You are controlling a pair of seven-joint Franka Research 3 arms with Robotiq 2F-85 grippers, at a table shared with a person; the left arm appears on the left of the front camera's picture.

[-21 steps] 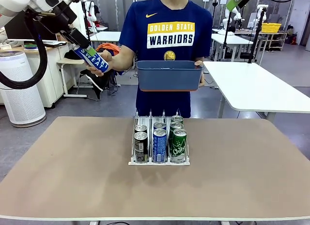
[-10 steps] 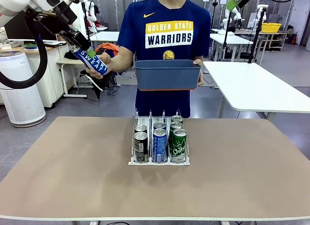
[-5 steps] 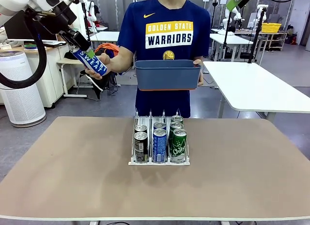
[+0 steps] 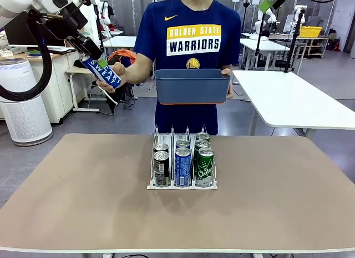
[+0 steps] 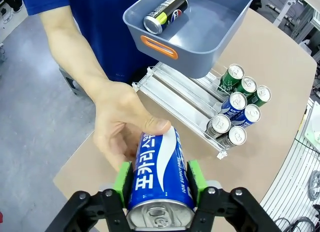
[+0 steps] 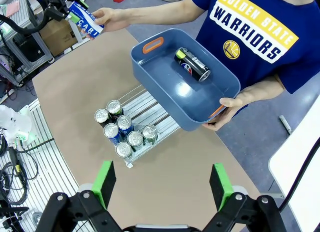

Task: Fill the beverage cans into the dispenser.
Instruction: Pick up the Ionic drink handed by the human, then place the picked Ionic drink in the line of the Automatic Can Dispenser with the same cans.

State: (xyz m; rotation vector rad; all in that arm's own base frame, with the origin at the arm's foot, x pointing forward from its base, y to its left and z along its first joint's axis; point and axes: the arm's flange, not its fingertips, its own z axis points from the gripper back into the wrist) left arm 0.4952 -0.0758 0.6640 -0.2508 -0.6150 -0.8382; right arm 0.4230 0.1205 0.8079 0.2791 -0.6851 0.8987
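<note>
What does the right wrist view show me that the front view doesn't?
Right wrist: the inside of the bin, with one black can lying in it, and the open right gripper. Front: the bin's outer wall and the labels on the front row of the dispenser. Both: seven cans in the dispenser, and the blue can gripped by the left gripper with the person's hand on it.

**Gripper and hand share a blue can, up-left of the dispenser**

The dispenser sits mid-table with seven upright cans: two black cans in its left lane, two blue ones in the middle, and three green cans on the right. High to its left, past the table's far edge, the left gripper clamps a tilted blue can. A person's hand grips that can's lower end. Behind and above the dispenser, the person's other hand holds a blue-grey bin.
</note>
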